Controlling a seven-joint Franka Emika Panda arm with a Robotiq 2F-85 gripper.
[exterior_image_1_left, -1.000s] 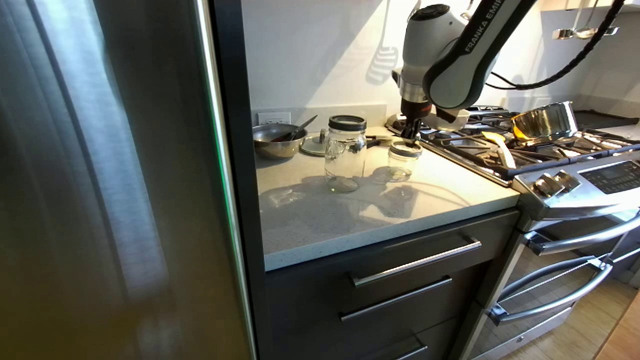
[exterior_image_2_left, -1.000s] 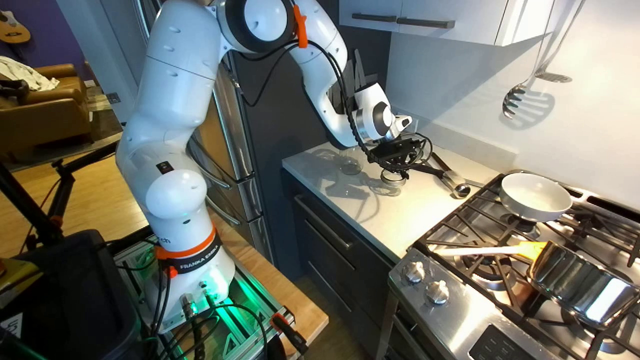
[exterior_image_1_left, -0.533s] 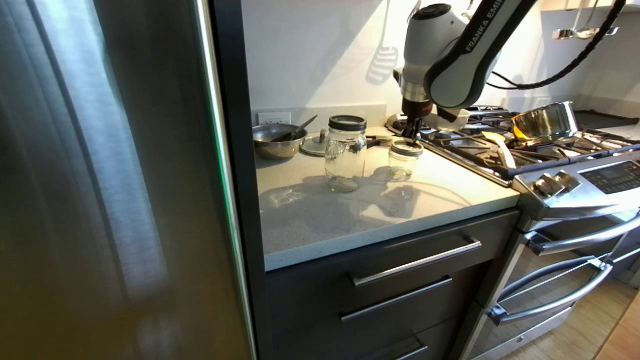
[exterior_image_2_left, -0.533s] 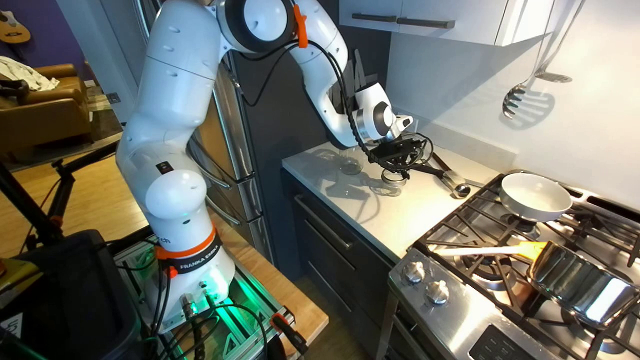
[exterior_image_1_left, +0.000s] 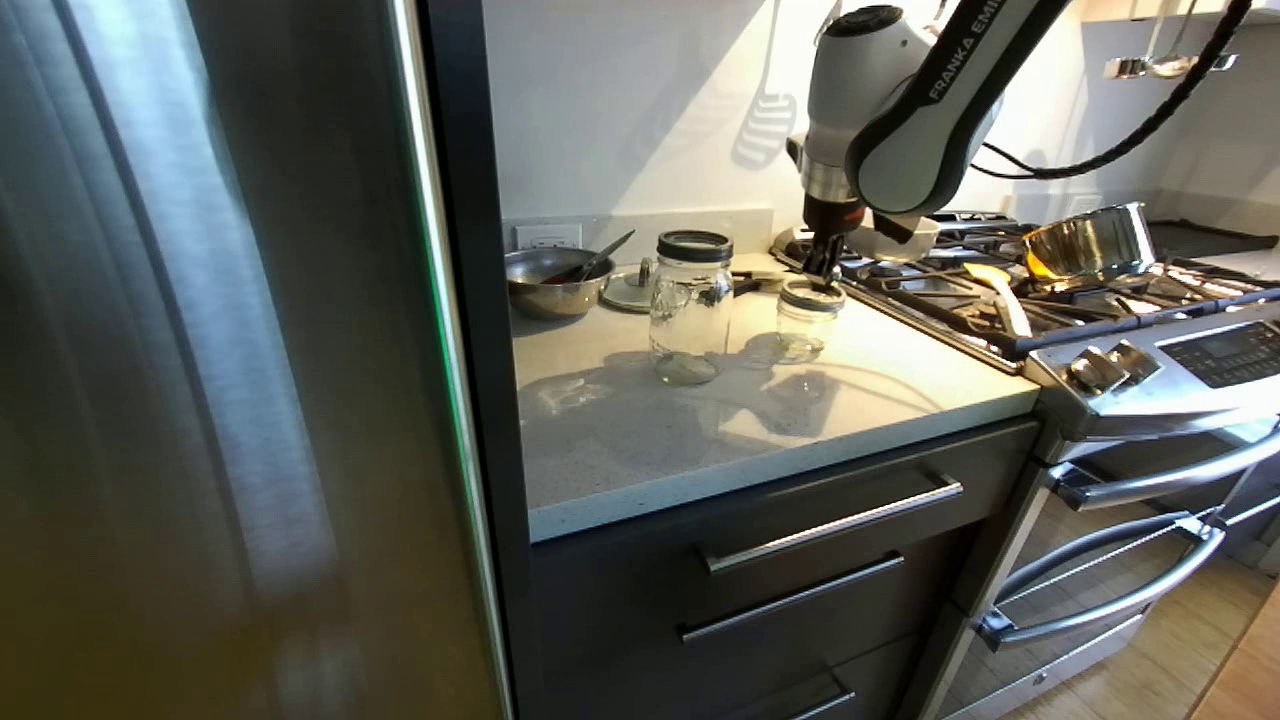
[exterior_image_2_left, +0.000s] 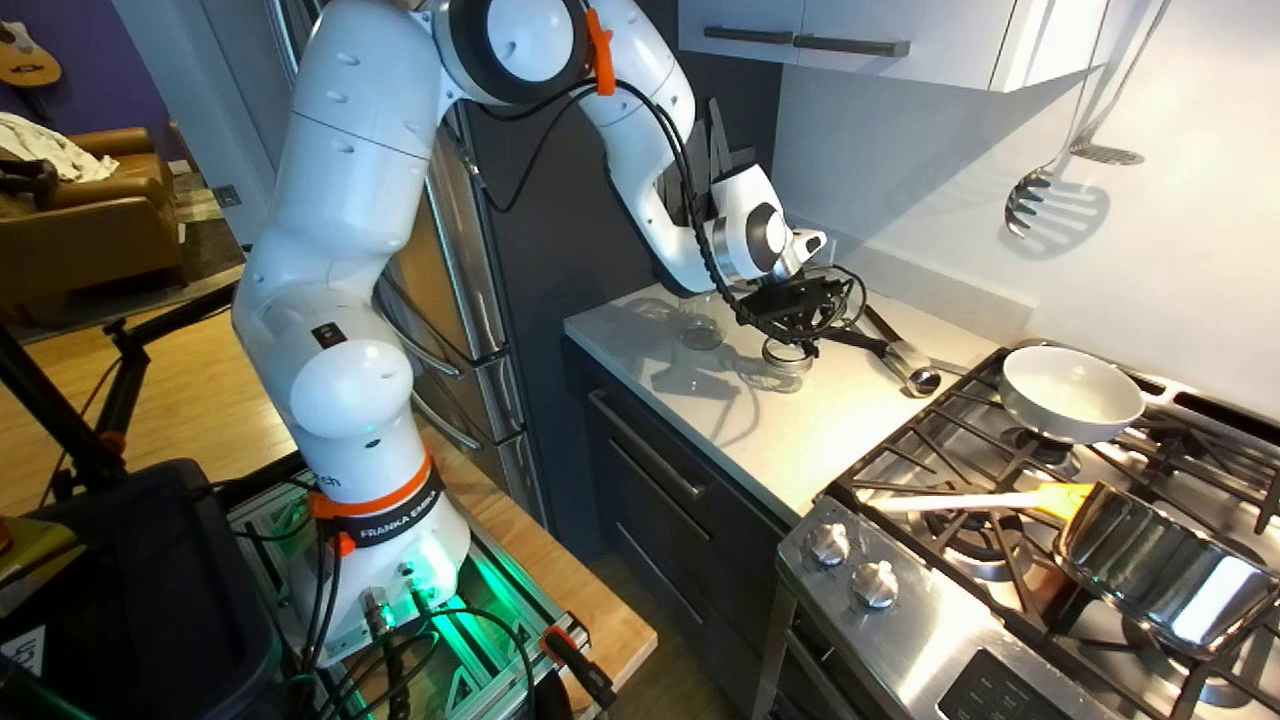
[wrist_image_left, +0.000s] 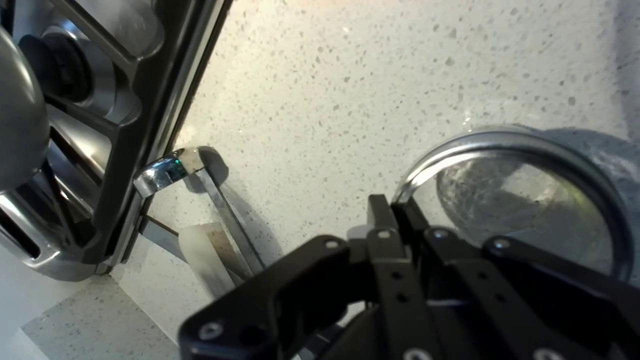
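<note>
Two glass jars stand on the counter (exterior_image_1_left: 620, 450) in an exterior view: the large jar (exterior_image_1_left: 690, 320), with a dark band round its mouth, and nearer the stove (exterior_image_2_left: 920, 650) the small jar (exterior_image_1_left: 803, 328), with the gripper (exterior_image_1_left: 821, 281) reaching down to its rim. Compared with a second ago, the gripper and small jar have shifted by no more than a trace, while the large jar, the steel bowl (exterior_image_1_left: 560, 302) with a dark-handled utensil (exterior_image_1_left: 608, 253) leaning in it, and the lid (exterior_image_1_left: 626, 292) behind keep their places. In an exterior view the arm (exterior_image_2_left: 340, 250) bends over the counter in practically the same pose as before; its wrist and cables hide most of the gripper, and the small jar's ring shows just beneath. The metal utensils (exterior_image_2_left: 905, 368) near it, the white pan (exterior_image_2_left: 1050, 418), the shiny pot (exterior_image_2_left: 1180, 580) and the yellow-ended spatula (exterior_image_2_left: 960, 502) on the stove are all unchanged. In the wrist view the fingers (wrist_image_left: 380, 215) are drawn together, clamped on the small jar's rim, one inside the mouth and one outside; the glass bottom shows through the ring, and the metal utensils lie apart, by the stove's edge.
</note>
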